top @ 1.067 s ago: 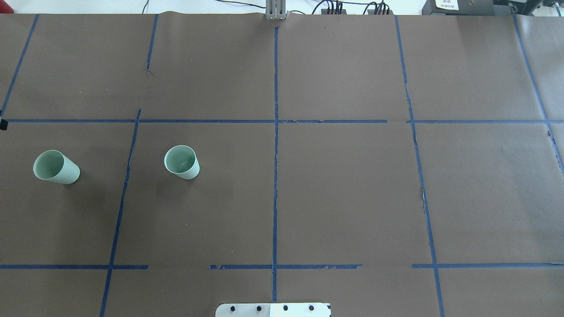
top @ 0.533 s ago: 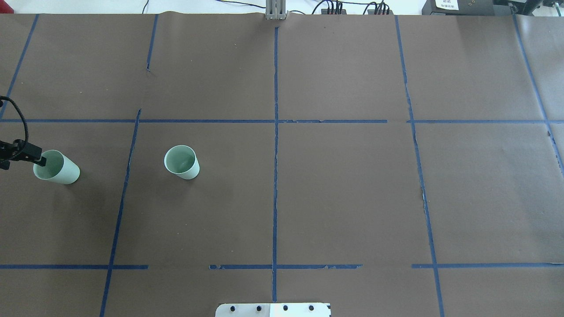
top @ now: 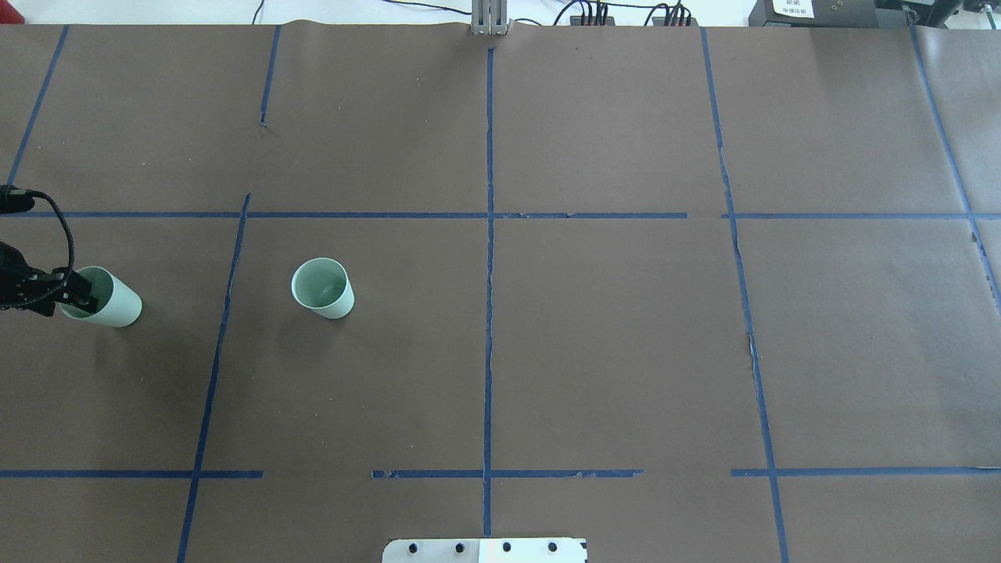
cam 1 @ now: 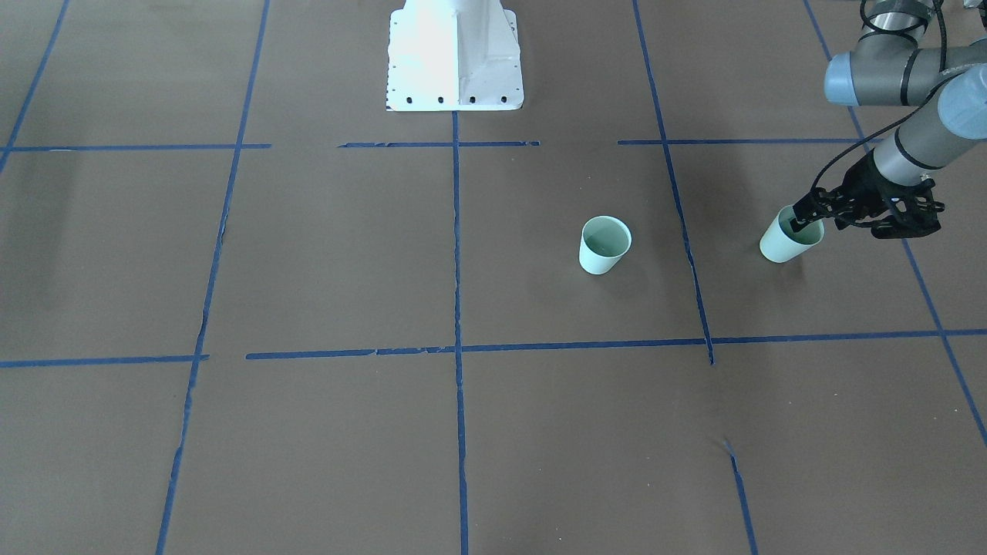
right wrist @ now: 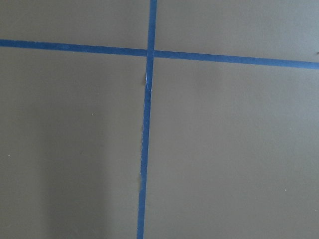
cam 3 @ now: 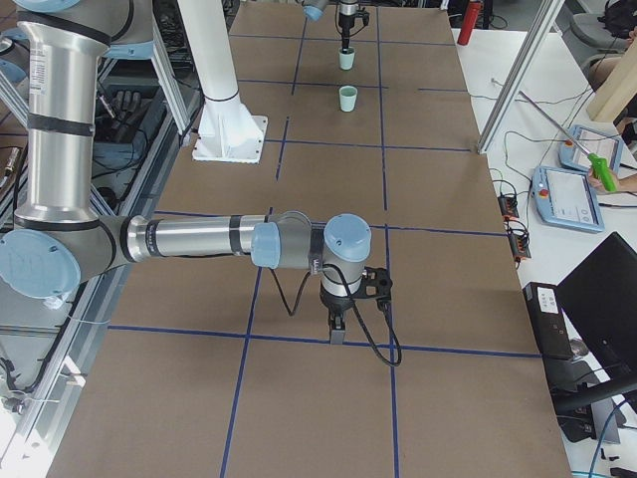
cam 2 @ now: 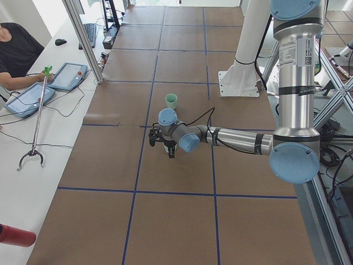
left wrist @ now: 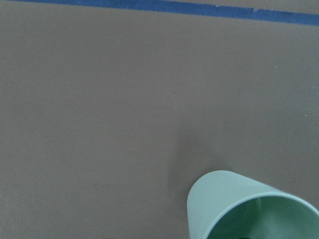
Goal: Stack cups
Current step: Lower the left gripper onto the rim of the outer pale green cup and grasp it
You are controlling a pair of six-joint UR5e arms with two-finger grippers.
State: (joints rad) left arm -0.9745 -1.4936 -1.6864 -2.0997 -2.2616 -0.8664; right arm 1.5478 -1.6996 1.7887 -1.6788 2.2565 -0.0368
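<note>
Two pale mint-green cups stand upright on the brown table. One cup (top: 322, 288) (cam 1: 604, 244) (cam 2: 171, 101) (cam 3: 347, 98) stands alone. The other cup (top: 113, 303) (cam 1: 780, 247) (left wrist: 234, 199) is near the table's left end. My left gripper (top: 78, 294) (cam 1: 802, 223) is at this cup's rim with its tips reaching into the mouth. It looks open, and the cup rests on the table. My right gripper (cam 3: 336, 329) shows only in the exterior right view, well above bare table far from both cups. It is open.
Blue tape lines (top: 489, 274) divide the brown paper cover into squares. The white robot base plate (cam 1: 455, 54) sits at the middle of the robot's side. Tablets and a grabber stick (cam 2: 36, 127) lie on the white bench beyond the table.
My left gripper came in from the left edge and moved onto the rim of the far-left cup. Both cups stayed where they were.
</note>
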